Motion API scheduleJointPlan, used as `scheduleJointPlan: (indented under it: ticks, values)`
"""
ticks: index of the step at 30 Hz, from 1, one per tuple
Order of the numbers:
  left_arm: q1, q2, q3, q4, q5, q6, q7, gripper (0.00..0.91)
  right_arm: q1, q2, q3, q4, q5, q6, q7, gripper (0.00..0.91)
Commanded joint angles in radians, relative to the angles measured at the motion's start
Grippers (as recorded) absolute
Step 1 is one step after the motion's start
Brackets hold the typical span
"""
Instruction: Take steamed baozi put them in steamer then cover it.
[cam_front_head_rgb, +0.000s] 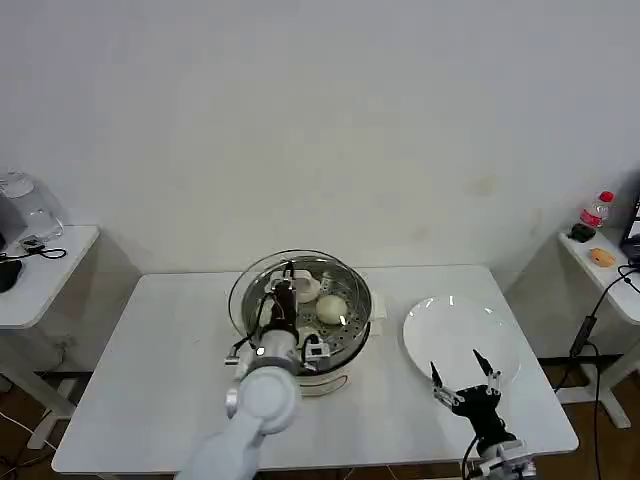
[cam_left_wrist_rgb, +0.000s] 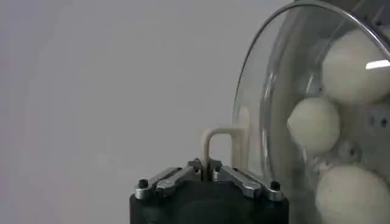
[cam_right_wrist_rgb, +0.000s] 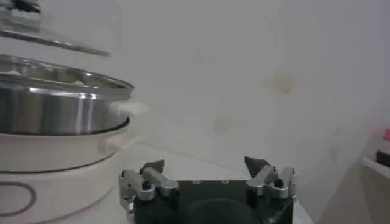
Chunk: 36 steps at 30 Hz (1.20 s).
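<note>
Lab or test room, not a kitchen: bare white wall (cam_front_head_rgb: 320, 110), plain white surface (cam_front_head_rgb: 160, 370) mid-frame, side tables at both edges with loose cables (cam_front_head_rgb: 590, 330) and a drink bottle (cam_front_head_rgb: 596, 210) upper right.

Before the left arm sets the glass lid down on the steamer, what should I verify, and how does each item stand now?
1. Left hand shut on the pale handle of the round clear glass lid: ok.
2. Creamy-white round buns inside the shiny steel steamer: ok, three visible through the lid.
3. Lid seated on the rim: not ok, held above it.
4. Flat white plate empty: ok.
5. Right hand open, away from the steamer: ok.
</note>
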Motion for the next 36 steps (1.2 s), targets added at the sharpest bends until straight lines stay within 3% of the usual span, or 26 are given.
scheduleJointPlan:
  ticks: [1, 36]
  values:
    - [-0.009, -0.087, 0.047, 0.052, 0.088, 0.009, 0.019, 0.0, 0.002, 0.004, -0.011, -0.009, -0.008, 0.001, 0.0, 0.907]
    - [0.007, -0.111, 0.007, 0.122, 0.106, -0.019, -0.013, 0.0, -0.018, 0.001, -0.018, -0.009, -0.001, 0.009, -0.01, 0.907]
